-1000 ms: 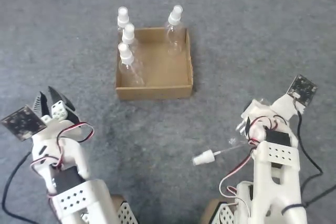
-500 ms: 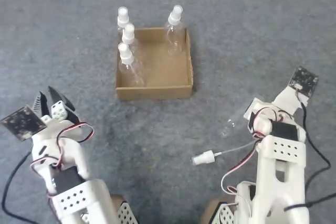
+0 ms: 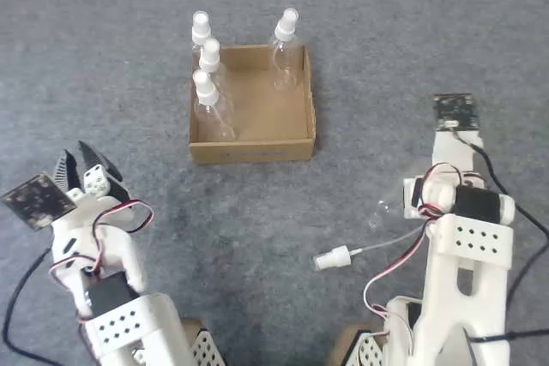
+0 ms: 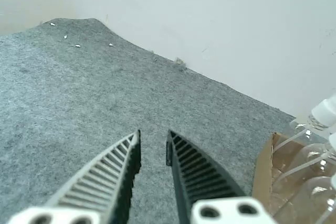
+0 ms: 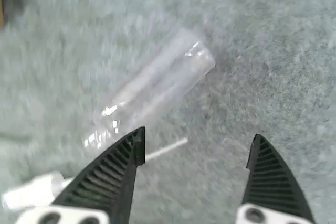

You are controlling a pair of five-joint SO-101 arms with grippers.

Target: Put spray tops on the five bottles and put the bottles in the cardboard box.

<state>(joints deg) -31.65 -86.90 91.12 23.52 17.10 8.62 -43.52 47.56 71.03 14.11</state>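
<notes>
Partly open right gripper (image 5: 198,136) is hanging above an uncapped bottle (image 5: 152,87) on grey felt.

The clear bottle is lying on its side on the felt (image 3: 120,66) at the near right, just beside the right arm. Its loose spray top (image 3: 333,258) is lying apart from it, nearer still, with the dip tube pointing toward the arm. Four capped bottles (image 3: 204,87) are standing upright at the cardboard box (image 3: 251,152) in the far centre, three by its left wall and one in its far right corner (whether the farthest left one is standing inside cannot be told). The left gripper (image 4: 153,135) is sitting at the near left, jaws slightly parted and gripping nothing.
</notes>
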